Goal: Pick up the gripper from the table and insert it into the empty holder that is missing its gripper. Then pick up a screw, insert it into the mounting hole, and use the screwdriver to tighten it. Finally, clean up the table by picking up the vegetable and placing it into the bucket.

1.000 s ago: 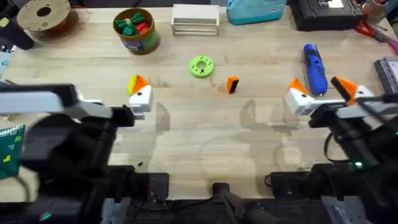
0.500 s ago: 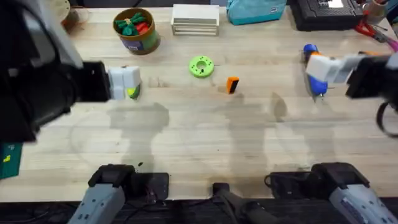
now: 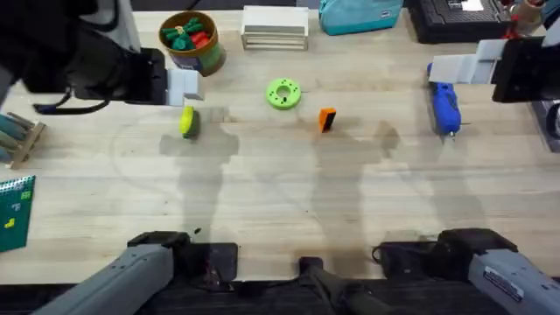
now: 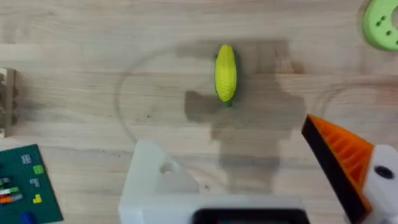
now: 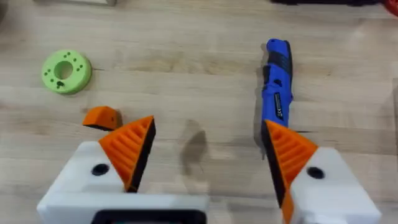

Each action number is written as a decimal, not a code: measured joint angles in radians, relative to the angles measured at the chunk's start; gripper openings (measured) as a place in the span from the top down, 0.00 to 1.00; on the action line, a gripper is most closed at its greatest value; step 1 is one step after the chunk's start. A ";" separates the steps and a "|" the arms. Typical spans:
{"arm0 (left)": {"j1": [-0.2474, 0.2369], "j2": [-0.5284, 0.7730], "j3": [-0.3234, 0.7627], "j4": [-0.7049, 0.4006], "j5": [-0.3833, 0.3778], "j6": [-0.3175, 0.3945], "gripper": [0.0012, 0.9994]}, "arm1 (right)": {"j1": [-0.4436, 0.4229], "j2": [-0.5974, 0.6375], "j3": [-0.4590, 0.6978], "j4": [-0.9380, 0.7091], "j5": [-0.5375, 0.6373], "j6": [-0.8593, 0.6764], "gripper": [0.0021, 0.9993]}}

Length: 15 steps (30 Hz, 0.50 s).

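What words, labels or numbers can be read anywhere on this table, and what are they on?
No text reads clearly in these pictures.
Blue screwdriver: dark label patches on its body, too small to read.
Green card at the table's edge: coloured marks, no legible letters.
Olive-green bucket: a blurred band on its side, unreadable.
Teal bag at the far edge: a pale patch, unreadable.

1 green disc (image 3: pixel 283 93) is sitting on the table. 1 gripper (image 3: pixel 326 119) is lying just right of the disc, and 1 screwdriver (image 3: pixel 444 107) is lying well to the right of it. 1 vegetable (image 3: pixel 188 122) is lying to the left of the disc, and 1 bucket (image 3: pixel 192 44) is standing beyond and left of it. In the right wrist view, 2 orange fingers (image 5: pixel 130 149) are showing. In the left wrist view, 1 orange finger (image 4: pixel 339 158) and 1 bare white holder (image 4: pixel 155 186) are showing.
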 joint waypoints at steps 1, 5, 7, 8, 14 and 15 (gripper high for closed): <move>0.000 0.017 0.000 -0.004 0.000 0.000 0.01 | 0.000 0.000 0.000 0.000 0.000 0.000 0.01; 0.025 0.160 -0.002 0.012 0.002 0.015 0.01 | 0.000 0.000 0.000 -0.001 0.000 0.000 0.01; 0.044 0.211 -0.015 0.059 0.007 0.019 0.01 | 0.000 0.000 0.000 -0.001 0.000 0.000 0.01; 0.073 0.282 -0.056 0.138 0.029 0.032 0.01 | 0.000 0.000 0.000 -0.002 0.000 0.000 0.01; 0.116 0.420 -0.086 0.210 0.085 0.092 0.01 | 0.000 0.000 0.000 -0.002 0.000 0.000 0.01; 0.121 0.441 -0.086 0.215 0.089 0.098 0.01 | 0.000 0.000 0.000 -0.002 0.000 0.000 0.01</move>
